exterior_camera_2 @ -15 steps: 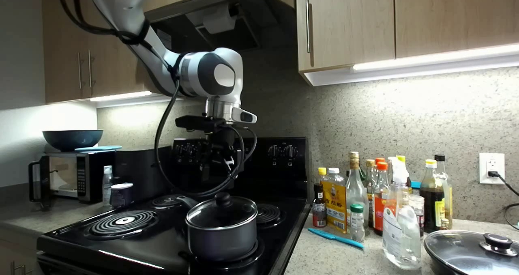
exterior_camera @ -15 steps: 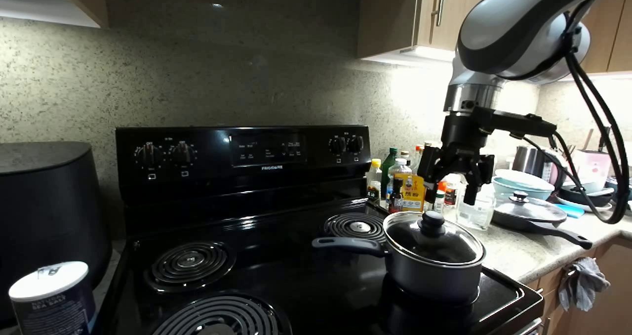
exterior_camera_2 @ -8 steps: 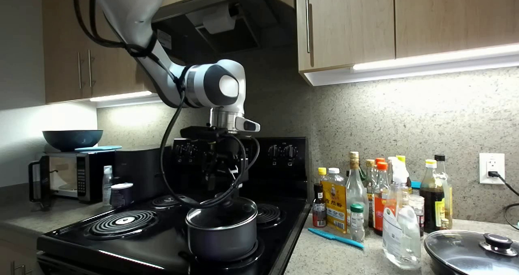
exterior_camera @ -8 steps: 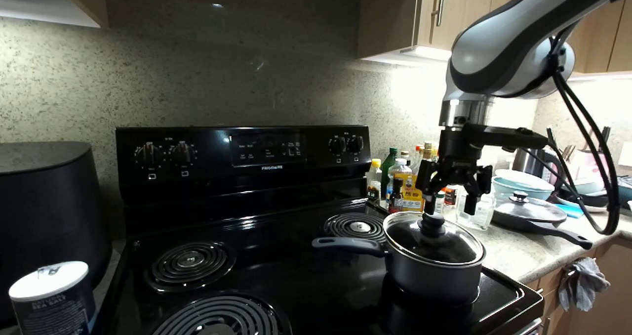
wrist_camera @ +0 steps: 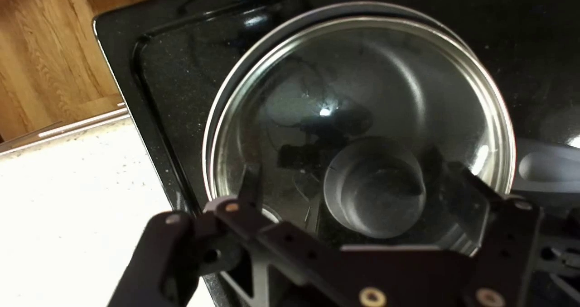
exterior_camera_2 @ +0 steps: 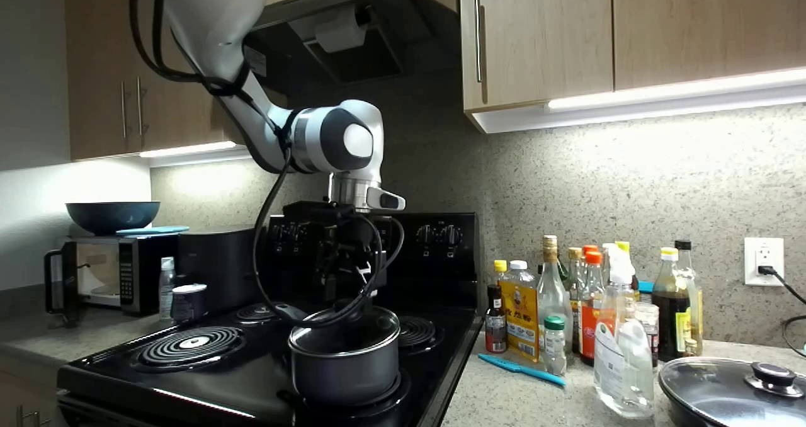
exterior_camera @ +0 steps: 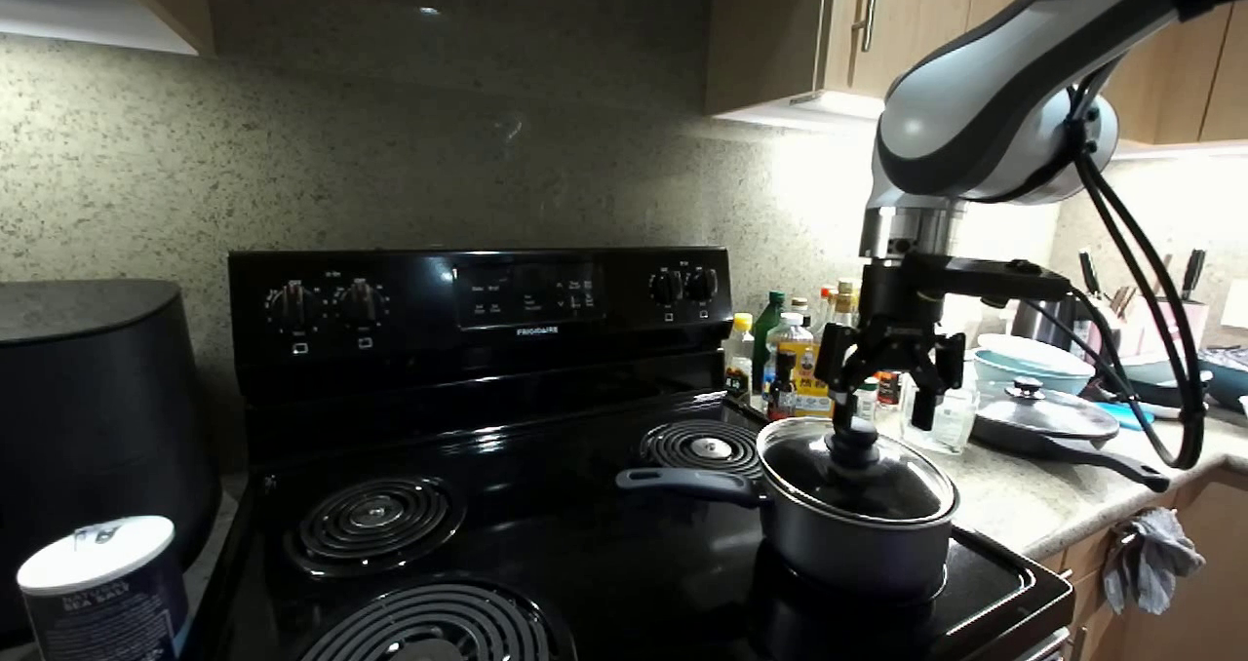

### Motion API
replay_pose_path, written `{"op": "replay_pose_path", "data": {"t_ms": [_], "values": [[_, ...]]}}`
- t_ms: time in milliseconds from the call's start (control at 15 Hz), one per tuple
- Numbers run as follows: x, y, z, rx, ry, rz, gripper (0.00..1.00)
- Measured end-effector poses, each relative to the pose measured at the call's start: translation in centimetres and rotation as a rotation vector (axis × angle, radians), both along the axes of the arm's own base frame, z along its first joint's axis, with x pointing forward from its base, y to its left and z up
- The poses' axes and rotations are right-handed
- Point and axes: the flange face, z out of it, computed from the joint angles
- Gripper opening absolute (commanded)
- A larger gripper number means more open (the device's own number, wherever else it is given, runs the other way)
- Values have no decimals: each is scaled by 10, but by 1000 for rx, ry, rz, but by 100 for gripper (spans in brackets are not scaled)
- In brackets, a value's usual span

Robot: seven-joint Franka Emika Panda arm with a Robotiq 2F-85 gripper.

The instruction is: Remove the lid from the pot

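Note:
The dark grey pot (exterior_camera: pixel 848 559) stands on a stove burner; it also shows in an exterior view (exterior_camera_2: pixel 345 376). The clear glass lid (exterior_camera: pixel 902 486) lies on the pot, its rim slightly offset from the pot's rim in the wrist view (wrist_camera: pixel 358 67). Its dark round knob (exterior_camera: pixel 854 447) stands at the centre, and in the wrist view the knob (wrist_camera: pixel 375 189) lies between the spread fingers, nearer the right one. My gripper (exterior_camera: pixel 883 424) is open and empty, pointing down just above the lid. One fingertip overlaps the knob's top in an exterior view; contact cannot be told.
The pot's handle (exterior_camera: pixel 692 484) points over the stove (exterior_camera: pixel 585 505). Several bottles (exterior_camera_2: pixel 554 307), a spray bottle (exterior_camera_2: pixel 623 364) and a lidded pan (exterior_camera_2: pixel 724 389) stand on the counter beside the stove. A salt canister (exterior_camera: pixel 102 593) stands at the stove's left side.
My open gripper has come down toward the lid's knob and shifted slightly left in an exterior view. The pot and lid have not moved.

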Motion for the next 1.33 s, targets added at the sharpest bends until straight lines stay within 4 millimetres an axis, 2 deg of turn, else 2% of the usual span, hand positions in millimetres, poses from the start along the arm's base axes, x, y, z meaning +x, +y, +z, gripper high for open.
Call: {"op": "replay_pose_path", "data": {"t_ms": [733,1333], "values": [[1,16,-16,-68,28,88,100],[6,18,-12,-63,-16,86,100]]}}
